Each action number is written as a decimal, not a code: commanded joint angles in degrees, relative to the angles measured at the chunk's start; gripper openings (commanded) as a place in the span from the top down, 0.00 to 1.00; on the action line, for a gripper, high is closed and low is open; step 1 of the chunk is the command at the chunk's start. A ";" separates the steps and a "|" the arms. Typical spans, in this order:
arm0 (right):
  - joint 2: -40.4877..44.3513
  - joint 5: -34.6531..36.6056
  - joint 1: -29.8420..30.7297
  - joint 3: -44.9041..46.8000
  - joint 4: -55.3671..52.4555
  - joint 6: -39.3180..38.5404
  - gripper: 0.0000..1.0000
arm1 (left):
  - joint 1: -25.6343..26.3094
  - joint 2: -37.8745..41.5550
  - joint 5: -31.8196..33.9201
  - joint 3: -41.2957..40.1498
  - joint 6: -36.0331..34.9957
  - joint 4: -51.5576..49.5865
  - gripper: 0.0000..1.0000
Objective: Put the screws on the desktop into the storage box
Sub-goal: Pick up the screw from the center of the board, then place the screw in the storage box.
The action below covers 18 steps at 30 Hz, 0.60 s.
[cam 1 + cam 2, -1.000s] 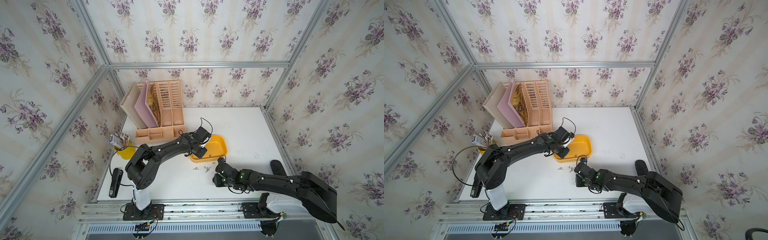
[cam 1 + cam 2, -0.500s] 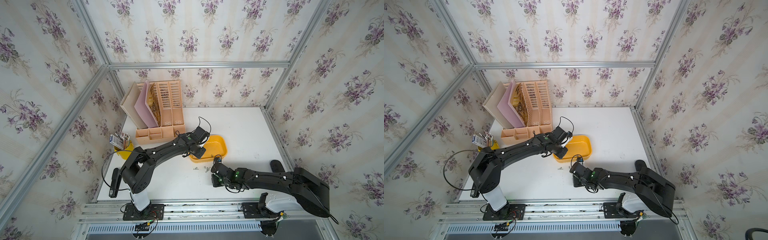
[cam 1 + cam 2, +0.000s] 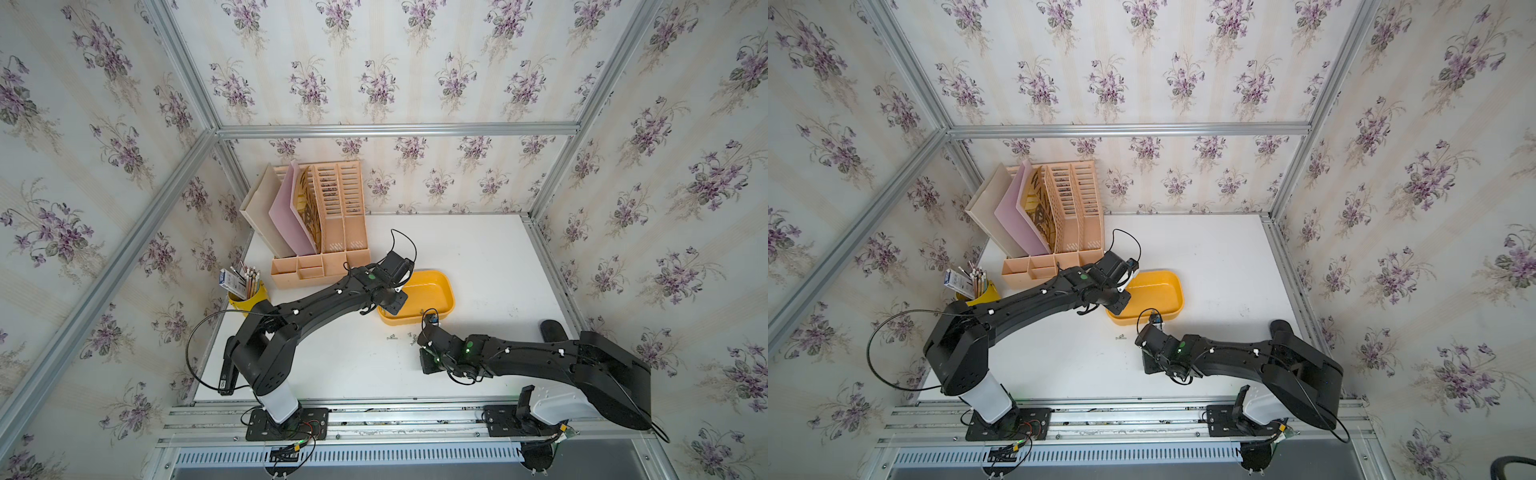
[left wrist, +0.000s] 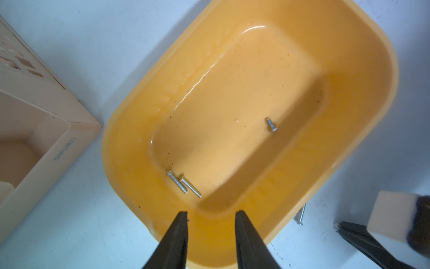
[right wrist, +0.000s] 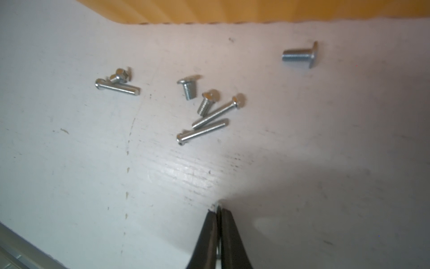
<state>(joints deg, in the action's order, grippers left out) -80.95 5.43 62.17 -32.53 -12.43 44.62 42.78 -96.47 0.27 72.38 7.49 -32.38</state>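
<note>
On the desktop [image 5: 93,174], just beside the storage box [image 5: 256,11], seven loose screws [image 5: 209,116] lie scattered; three more lie inside the box. Near them the right gripper [image 5: 217,209] is pressed together, apparently pinching a thin screw, though blur obscures it. Over the box's end, the left gripper [image 4: 210,215] hangs spread, holding nothing.

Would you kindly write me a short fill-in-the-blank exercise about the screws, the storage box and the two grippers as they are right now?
The screws lying inside the storage box number ___.
The left gripper, over the box's rim, is ___.
The right gripper, over the desktop, is ___.
Missing words: three; open; shut.
</note>
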 commanded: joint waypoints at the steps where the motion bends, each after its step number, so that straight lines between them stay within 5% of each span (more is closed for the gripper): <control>1: -0.11 -2.20 -0.02 1.48 -7.27 -1.31 1.00 | -0.15 2.19 1.98 -1.16 1.28 -0.89 0.61; 9: 5.01 -1.72 -3.00 -8.19 -10.59 -7.71 1.00 | -1.12 9.17 -1.80 -6.37 4.98 -0.06 0.60; 18: 3.68 -7.18 -18.29 -19.49 -9.23 -21.57 1.00 | -1.01 20.31 -6.41 -20.40 11.92 5.86 0.60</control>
<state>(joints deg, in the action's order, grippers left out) -75.44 1.21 47.09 -50.46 -22.26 29.47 41.71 -77.32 -3.27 54.83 15.77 -30.02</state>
